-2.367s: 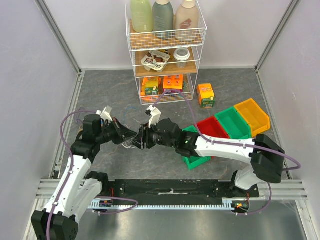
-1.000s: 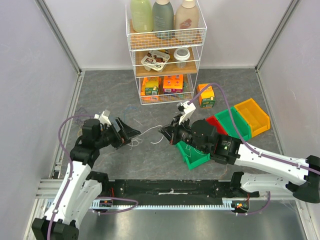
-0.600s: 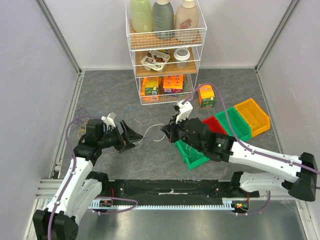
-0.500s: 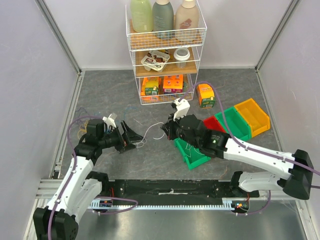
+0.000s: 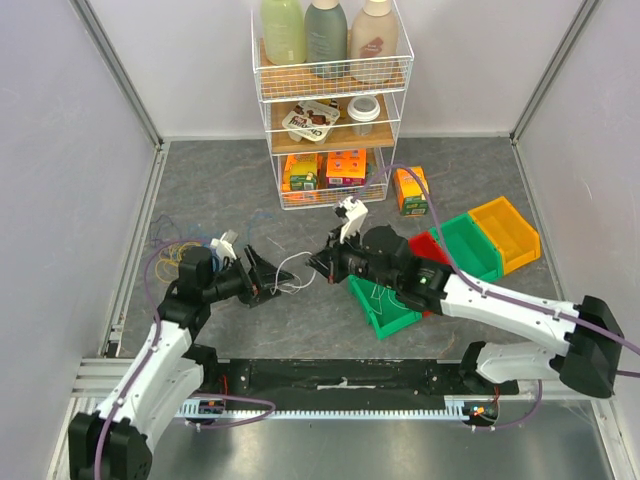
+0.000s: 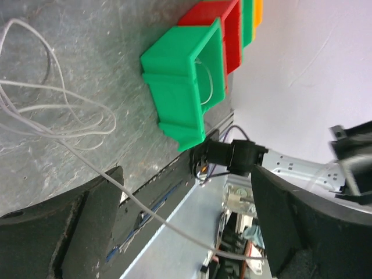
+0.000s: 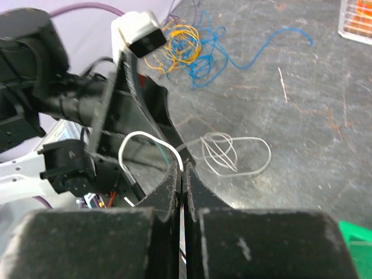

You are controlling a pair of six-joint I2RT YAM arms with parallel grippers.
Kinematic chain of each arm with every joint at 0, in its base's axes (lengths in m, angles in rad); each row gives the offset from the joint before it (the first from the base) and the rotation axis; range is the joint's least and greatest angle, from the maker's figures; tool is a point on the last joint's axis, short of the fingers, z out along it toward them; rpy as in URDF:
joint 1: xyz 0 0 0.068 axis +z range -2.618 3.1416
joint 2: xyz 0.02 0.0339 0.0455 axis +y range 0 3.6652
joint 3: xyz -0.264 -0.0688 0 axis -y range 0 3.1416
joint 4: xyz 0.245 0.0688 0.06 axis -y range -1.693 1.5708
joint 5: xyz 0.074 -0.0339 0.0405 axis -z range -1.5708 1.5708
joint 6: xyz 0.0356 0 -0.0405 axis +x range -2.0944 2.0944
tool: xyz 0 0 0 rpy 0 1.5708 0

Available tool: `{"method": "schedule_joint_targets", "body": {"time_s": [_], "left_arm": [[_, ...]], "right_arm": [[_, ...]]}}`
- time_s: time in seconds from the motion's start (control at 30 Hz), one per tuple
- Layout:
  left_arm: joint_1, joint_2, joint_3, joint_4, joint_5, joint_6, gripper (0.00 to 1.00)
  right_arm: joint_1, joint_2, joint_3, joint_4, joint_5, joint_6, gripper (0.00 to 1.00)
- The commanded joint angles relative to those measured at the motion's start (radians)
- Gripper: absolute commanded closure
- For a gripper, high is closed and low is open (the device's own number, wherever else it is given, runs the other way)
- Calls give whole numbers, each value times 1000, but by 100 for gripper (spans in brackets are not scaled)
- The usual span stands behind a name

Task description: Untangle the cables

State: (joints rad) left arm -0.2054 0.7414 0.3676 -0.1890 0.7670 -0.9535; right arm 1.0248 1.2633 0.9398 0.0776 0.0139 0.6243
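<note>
The cables lie in three groups. A white cable (image 5: 290, 267) (image 7: 143, 137) loops up from thin coils on the floor (image 7: 232, 154) (image 6: 55, 110). My right gripper (image 5: 316, 267) (image 7: 183, 170) is shut on its raised end. My left gripper (image 5: 266, 280) (image 6: 186, 215) faces it from the left, open wide. One white strand crosses the gap between the left fingers (image 6: 99, 200) without being pinched. A yellow and blue tangle (image 5: 172, 252) (image 7: 185, 43) lies on the floor behind the left arm, with a blue tail (image 7: 279, 36) trailing away.
A green bin (image 5: 385, 305) (image 6: 186, 96) sits under the right forearm, with red (image 5: 428, 250), green (image 5: 465, 240) and yellow (image 5: 505, 228) bins behind it. A wire shelf rack (image 5: 330, 110) stands at the back, an orange carton (image 5: 410, 190) beside it.
The right gripper has moved right, away from the left gripper, holding the white cable, which now hangs slack. The left arm has sunk lower and shifted slightly right, now open.
</note>
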Motion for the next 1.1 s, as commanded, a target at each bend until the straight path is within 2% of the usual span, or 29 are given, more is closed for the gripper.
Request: {"method": "schedule_joint_targets", "body": {"time_s": [0.0,0.13,0.23,0.33,0.47,0.53,0.67,0.8,0.87,0.93,1.07], "left_arm": [[-3,-108,-18,148,-90,-105,1],[-2,-172,-42,218,-115,-178,1],[0,-119,-45,281,-49,-289,1],[0,-77,-53,342,18,-399,2],[0,-123,-62,306,18,-450,2],[0,-134,-67,300,32,-433,3],[0,-135,-10,67,-20,-245,9],[-5,-135,128,-326,-292,10,23],[-3,-122,177,-435,-408,71,28],[-2,-99,197,-483,-455,88,38],[-5,-53,162,-469,-477,53,46]], "right_arm": [[1,-143,-87,-28,78,-17,100],[1,-297,-235,-16,103,-64,100],[0,-350,-335,43,55,-52,100],[0,-348,-363,16,122,-15,100],[-14,-282,-320,-131,351,78,100],[-51,-230,-280,-139,299,81,100],[-65,-171,-193,-85,202,20,100],[-72,-159,-87,-104,209,-24,100],[-78,-156,-55,-116,204,-29,100],[-81,-157,-44,-117,196,-28,100],[-83,-169,-52,-114,198,-12,100]]}}
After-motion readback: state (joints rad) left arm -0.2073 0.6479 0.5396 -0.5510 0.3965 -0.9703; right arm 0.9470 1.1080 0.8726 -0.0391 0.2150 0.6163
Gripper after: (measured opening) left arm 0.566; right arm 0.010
